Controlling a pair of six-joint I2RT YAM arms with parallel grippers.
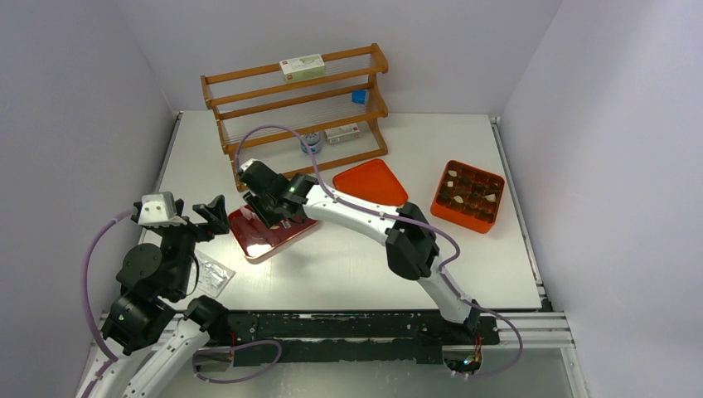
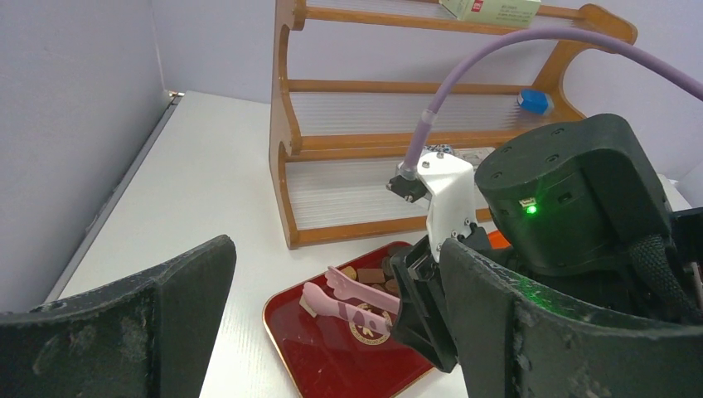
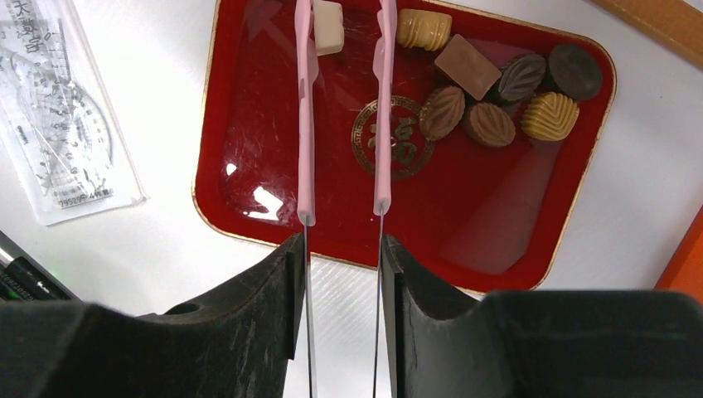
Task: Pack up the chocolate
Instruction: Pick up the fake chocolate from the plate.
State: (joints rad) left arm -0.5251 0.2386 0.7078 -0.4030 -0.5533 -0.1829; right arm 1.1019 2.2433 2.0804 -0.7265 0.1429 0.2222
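Observation:
Several chocolates, dark, light brown and cream, lie at the far side of a dark red tray with a gold emblem. My right gripper is shut on pink tongs and holds them low over the tray. The tong arms stand apart, and a cream-white chocolate lies between their tips, against the left arm. In the top view my right gripper is over the tray. My left gripper is open and empty just left of the tray. The left wrist view shows the tongs and chocolates.
An orange compartment box holding some chocolates stands at the right, with its orange lid between it and the tray. A wooden rack stands at the back. A clear bag with a protractor lies near the left arm.

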